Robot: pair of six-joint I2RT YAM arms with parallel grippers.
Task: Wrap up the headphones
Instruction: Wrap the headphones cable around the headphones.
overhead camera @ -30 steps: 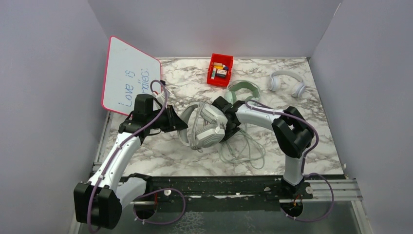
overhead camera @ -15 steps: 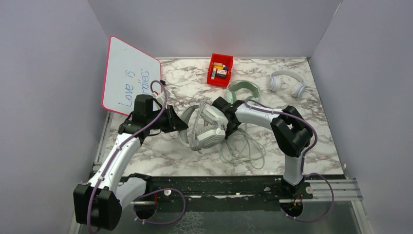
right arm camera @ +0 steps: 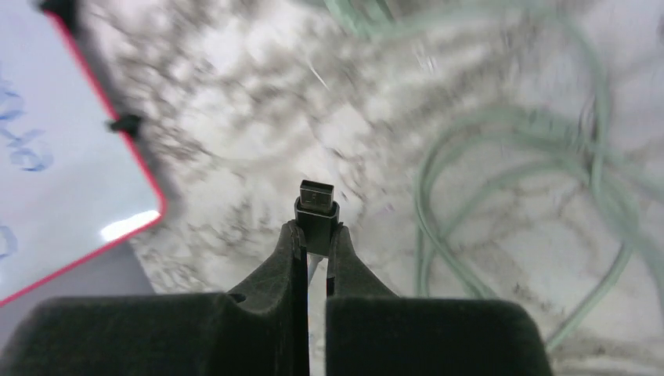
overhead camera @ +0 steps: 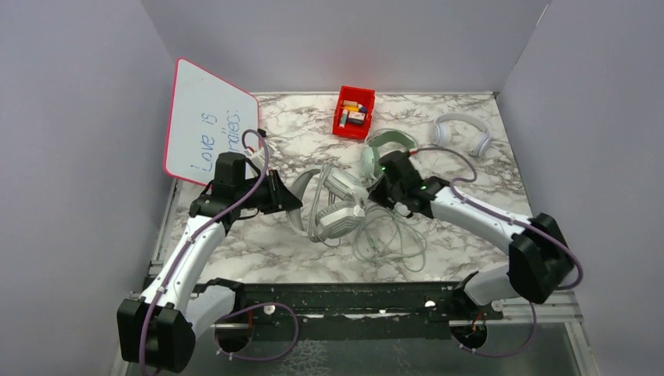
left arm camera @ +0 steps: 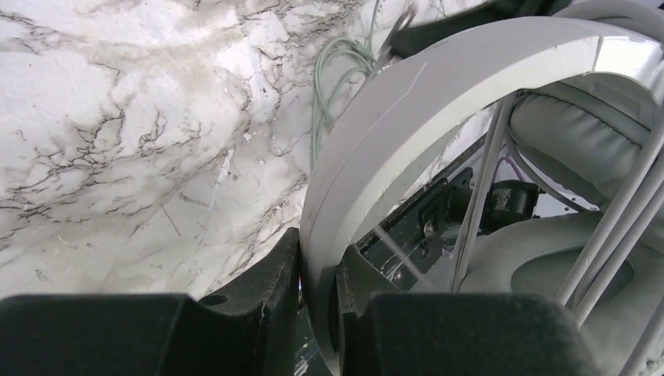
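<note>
Right hand point(right arm camera: 315, 235) pinched on cable plug point(right arm camera: 316, 205); left hand point(left arm camera: 317, 274) clamped on grey-white headband point(left arm camera: 438, 86). Risk: shallow pinch slips under tension, wraps loosen, snag mint-green cable point(right arm camera: 421, 219).

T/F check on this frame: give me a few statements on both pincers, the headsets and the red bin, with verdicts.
1. The left pincer clamps the headband of the grey-white headset. True.
2. The right pincer is open and empty. False: it is shut on a black plug.
3. The red bin stands beside the arm bases. False: it stands far from them, at the back.
4. The small white headset lies at the back right, apart from both pincers. True.
</note>
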